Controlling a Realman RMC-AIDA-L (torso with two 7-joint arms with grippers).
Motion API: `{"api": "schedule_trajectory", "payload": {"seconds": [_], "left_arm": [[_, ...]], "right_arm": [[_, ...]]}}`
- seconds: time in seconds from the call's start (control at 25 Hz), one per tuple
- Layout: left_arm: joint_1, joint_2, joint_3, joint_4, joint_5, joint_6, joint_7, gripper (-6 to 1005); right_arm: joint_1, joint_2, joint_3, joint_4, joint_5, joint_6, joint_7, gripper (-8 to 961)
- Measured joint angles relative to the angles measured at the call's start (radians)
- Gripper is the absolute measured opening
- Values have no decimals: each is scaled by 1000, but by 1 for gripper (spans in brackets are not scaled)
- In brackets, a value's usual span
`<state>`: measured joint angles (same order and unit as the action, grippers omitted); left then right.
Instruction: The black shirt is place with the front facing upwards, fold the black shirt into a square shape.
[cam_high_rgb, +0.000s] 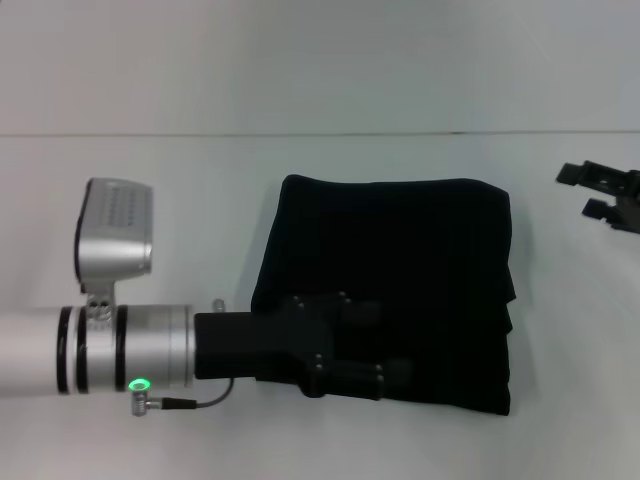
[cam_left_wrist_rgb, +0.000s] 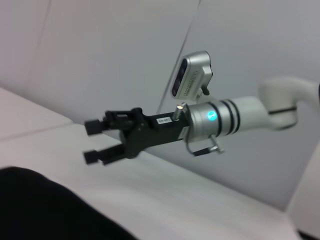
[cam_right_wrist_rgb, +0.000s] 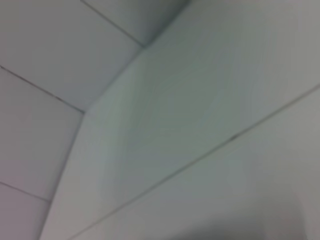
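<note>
The black shirt (cam_high_rgb: 420, 240) lies folded into a rough square in the middle of the white table; no lettering or label shows. A corner of it also shows in the left wrist view (cam_left_wrist_rgb: 40, 210). My left gripper (cam_high_rgb: 392, 342) reaches in from the left and hangs over the shirt's near left part, with its fingers apart and no cloth seen between them. My right gripper (cam_high_rgb: 578, 192) is at the far right, away from the shirt, open and empty. It also shows in the left wrist view (cam_left_wrist_rgb: 91, 141). The right wrist view shows only pale surfaces.
The white table (cam_high_rgb: 150, 170) runs back past a seam in its top. My left arm's silver wrist and camera (cam_high_rgb: 115, 240) stand over the table to the left of the shirt.
</note>
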<state>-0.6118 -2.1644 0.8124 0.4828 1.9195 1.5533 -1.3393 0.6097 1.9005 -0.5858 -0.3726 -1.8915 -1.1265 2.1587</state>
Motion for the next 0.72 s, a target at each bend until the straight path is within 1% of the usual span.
{"api": "schedule_trajectory", "payload": {"seconds": [0.08,0.16,0.28,0.48,0.56,0.72], "left_arm": [[14,0,-13,6,-3,-21,59,915],[19,0,-30,7,-4,-36,101,923],[27,0,-71,7,-4,-34,137,922],[46,1,-190,6,-8,-33,211,922],[53,8,-221,6,-9,-33,217,921],[76,26,-255,3,-12,-28,218,922]], "right_arm": [[36,-3,-7,7,-61,15,75,916],[66,4,-8,12,-105,37,117,916],[93,15,-9,13,-138,55,155,916],[101,17,-7,14,-143,69,194,915],[98,17,-3,14,-141,72,211,915],[105,17,-9,15,-141,74,259,916]]}}
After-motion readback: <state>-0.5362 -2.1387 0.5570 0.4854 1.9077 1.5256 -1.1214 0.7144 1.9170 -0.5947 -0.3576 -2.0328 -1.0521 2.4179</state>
